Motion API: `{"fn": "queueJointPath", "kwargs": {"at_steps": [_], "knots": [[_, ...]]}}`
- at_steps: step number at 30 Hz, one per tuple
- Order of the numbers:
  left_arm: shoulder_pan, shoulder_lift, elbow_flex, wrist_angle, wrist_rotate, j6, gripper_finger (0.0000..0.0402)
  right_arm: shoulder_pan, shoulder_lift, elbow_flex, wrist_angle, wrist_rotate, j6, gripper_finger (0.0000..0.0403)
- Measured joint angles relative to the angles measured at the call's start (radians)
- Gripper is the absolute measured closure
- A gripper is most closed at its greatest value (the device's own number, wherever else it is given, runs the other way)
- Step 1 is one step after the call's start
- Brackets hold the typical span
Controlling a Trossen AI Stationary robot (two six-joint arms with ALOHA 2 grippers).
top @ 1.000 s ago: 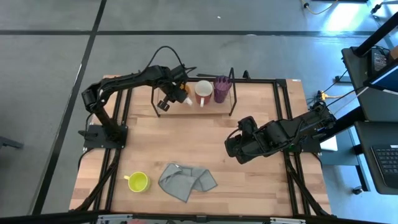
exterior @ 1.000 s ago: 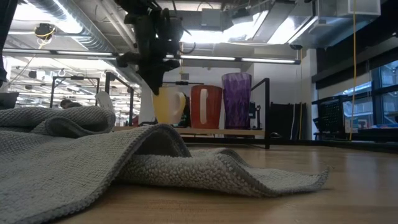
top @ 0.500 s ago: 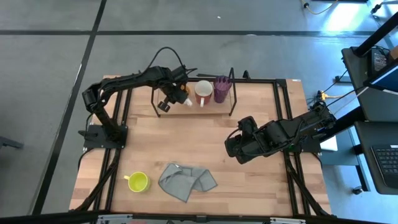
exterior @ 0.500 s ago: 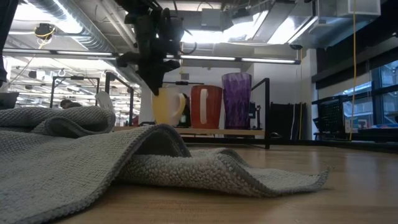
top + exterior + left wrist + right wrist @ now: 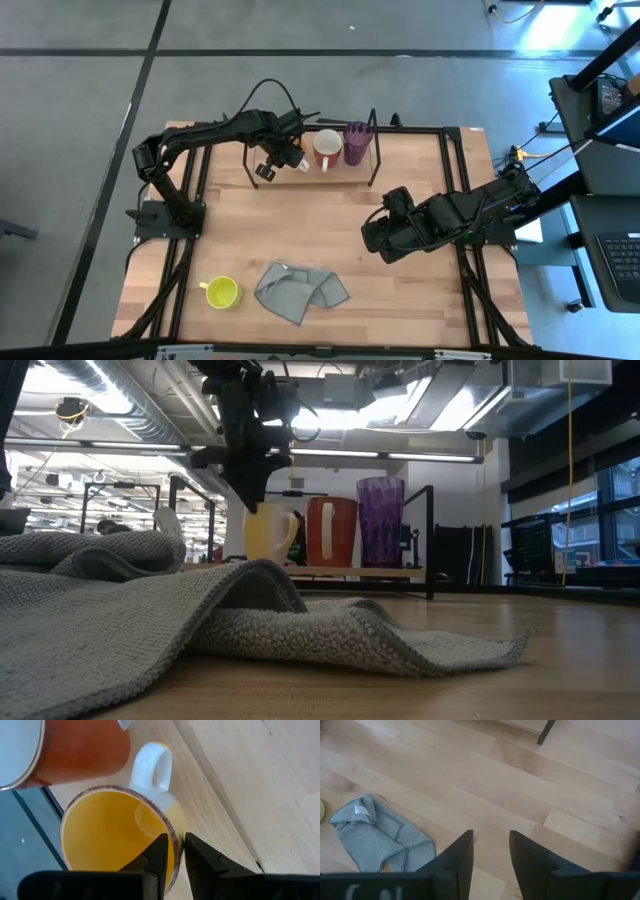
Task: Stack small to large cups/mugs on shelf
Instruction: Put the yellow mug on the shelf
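Only L fingers (image 5: pixel 173 851) opening around orange mug (image 5: pixel 117 837) rim at shelf (image 5: pixel 372 150); R fingers (image 5: pixel 490 850) apart, empty.

You have a light wooden table (image 5: pixel 330 240) ringed by black frame rails (image 5: pixel 470 290); on its near part lie a yellow-green mug (image 5: pixel 221 292) and, just beside it, a crumpled grey cloth (image 5: pixel 300 291). At the far edge stands the shelf (image 5: pixel 370 165); on its wooden base sit an orange mug (image 5: pixel 265 532), a red mug with white inside (image 5: pixel 327 149) and a purple tumbler (image 5: pixel 356 143), close together in a row.
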Motion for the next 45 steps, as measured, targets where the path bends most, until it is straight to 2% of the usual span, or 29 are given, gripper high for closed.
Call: {"fn": "queueJointPath", "kwargs": {"at_steps": [9,17,21,24,26,29,32,41,45], "knots": [[-0.010,0.000,0.019,-0.020,-0.008,-0.050,0.0335,0.000,0.000,0.000,0.000,0.000,-0.001,0.0276],[-0.012,-0.001,0.122,-0.057,-0.014,-0.122,0.0336,0.000,0.000,0.000,-0.001,0.000,-0.004,0.0276],[0.004,-0.001,0.168,-0.119,-0.061,-0.216,0.0335,0.000,0.000,0.000,-0.001,0.000,-0.004,0.0276],[0.037,-0.001,0.189,-0.162,-0.163,-0.371,0.0338,0.000,0.000,0.000,-0.001,0.000,-0.004,0.0276],[0.076,-0.002,0.190,-0.195,-0.190,-0.492,0.0339,0.000,0.000,0.000,-0.001,0.003,-0.004,0.0276],[0.138,-0.002,0.178,-0.209,-0.102,-0.617,0.0339,0.000,0.000,0.000,-0.001,0.004,-0.004,0.0276],[0.173,-0.001,0.162,-0.205,-0.013,-0.671,0.0339,0.000,0.000,0.000,-0.001,0.005,-0.008,0.0276],[0.221,-0.001,0.103,-0.193,0.047,-0.807,0.0339,0.000,0.000,0.000,-0.001,0.007,-0.008,0.0276],[0.239,-0.001,0.044,-0.130,0.099,-0.844,0.0339,0.000,0.000,0.000,0.025,0.015,-0.008,0.0276]]}}
